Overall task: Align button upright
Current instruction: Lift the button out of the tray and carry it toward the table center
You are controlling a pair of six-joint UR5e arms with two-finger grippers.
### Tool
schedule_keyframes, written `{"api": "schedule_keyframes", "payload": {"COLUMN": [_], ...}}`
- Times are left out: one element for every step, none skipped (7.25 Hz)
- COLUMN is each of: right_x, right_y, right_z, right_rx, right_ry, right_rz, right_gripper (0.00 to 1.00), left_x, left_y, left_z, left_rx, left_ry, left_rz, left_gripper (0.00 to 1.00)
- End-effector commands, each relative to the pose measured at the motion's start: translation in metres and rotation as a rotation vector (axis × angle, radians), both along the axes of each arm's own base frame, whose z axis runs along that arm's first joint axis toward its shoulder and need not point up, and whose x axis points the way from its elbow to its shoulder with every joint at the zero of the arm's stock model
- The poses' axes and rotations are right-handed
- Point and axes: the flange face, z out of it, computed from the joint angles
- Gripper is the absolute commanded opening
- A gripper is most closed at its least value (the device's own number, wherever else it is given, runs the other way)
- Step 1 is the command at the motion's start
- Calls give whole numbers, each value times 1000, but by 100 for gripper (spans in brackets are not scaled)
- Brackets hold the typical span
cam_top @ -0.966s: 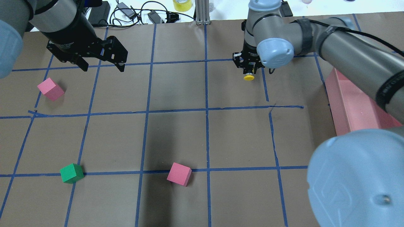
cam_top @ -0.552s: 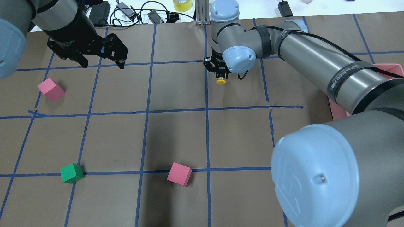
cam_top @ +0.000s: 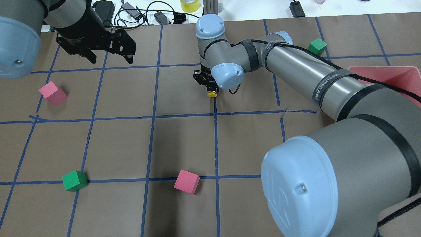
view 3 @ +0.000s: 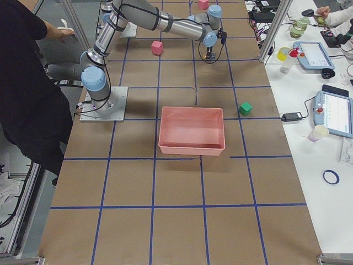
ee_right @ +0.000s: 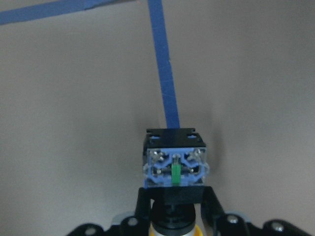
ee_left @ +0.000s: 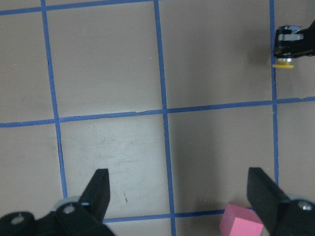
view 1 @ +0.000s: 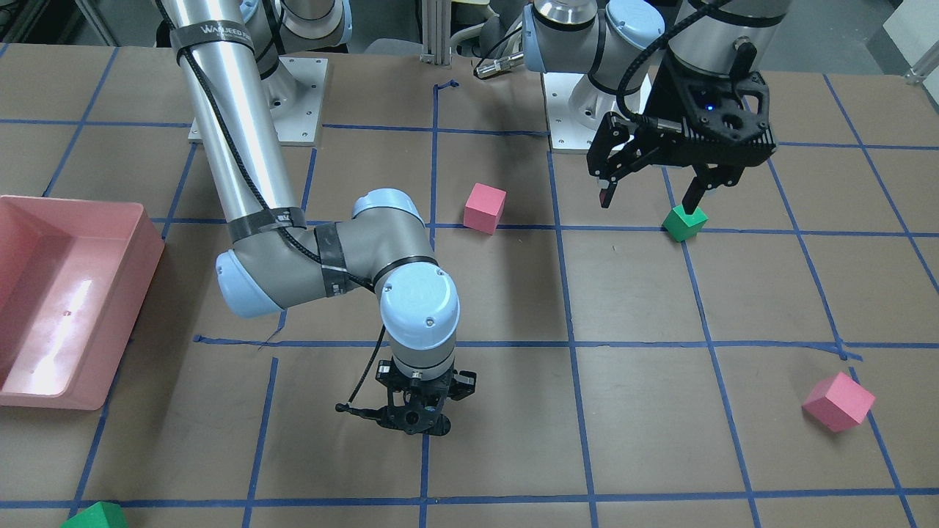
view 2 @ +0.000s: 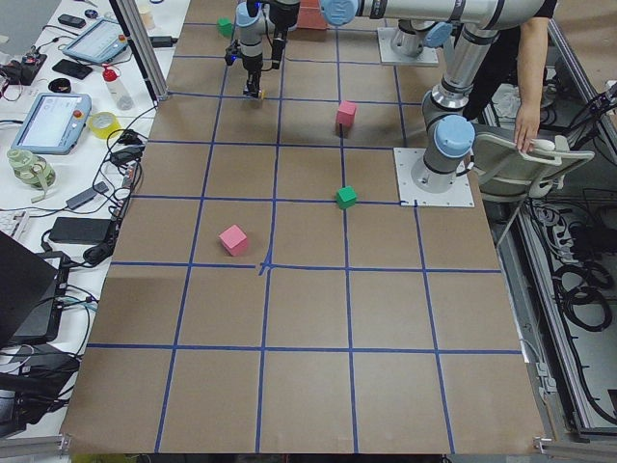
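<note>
Front-facing view: the right gripper points straight down at the brown paper table, low and left of centre. The button is hidden under it. At upper right the left gripper hangs with its jaws wide apart and holds nothing. It is above and just beside a green cube.

Overhead view: the button shows as a small yellow cap poking out of the right gripper, just above centre and next to a blue tape line. The cap juts sideways, so the button looks to be off upright.

Side views: from either table end the right gripper is only a speck at the top of the frame, too small to judge.

Left wrist view: both black fingers stand far apart at the bottom edge. The button and the right gripper sit in the upper right corner.

Right wrist view: the button's blocky base fills the lower middle, its terminal face turned to the camera. The right jaws are clamped on the black collar below it, with a sliver of yellow cap at the bottom edge. I cannot tell whether it touches the table.

The button looks light, rigid and hard, with smooth plastic that could twist in a pinch. The collar is a narrow hold. The flat sides of the base would probably give steadier purchase and leave the bottom free to seat flat.
</note>
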Motion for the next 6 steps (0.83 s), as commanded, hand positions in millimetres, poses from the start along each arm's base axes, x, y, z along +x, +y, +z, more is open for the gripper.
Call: {"api": "schedule_keyframes", "payload": {"right_x": [14,14,14,12,8,-8], "right_y": [8,8,9,12,11,10], "right_z": [-5,-3,2,11,31,49], "right_rx": [13,10,9,0,-28,-52], "right_ry": [-20,-20,-22,-25,-30,-15], "right_rz": [18,29,39,49,66,106], "right_gripper": [0,90,100,100,100,100], "left_x": [-5,-5,-6,-7,-10,-16], "left_y": [2,5,8,15,21,24], "left_z": [-16,-17,-33,-41,-47,-54], "left_rx": [17,-12,-24,-33,-33,-65], "left_ry": [-1,-7,-1,0,2,11], "left_rz": [1,7,-3,0,-4,17], "left_gripper": [100,100,100,100,98,98]}}
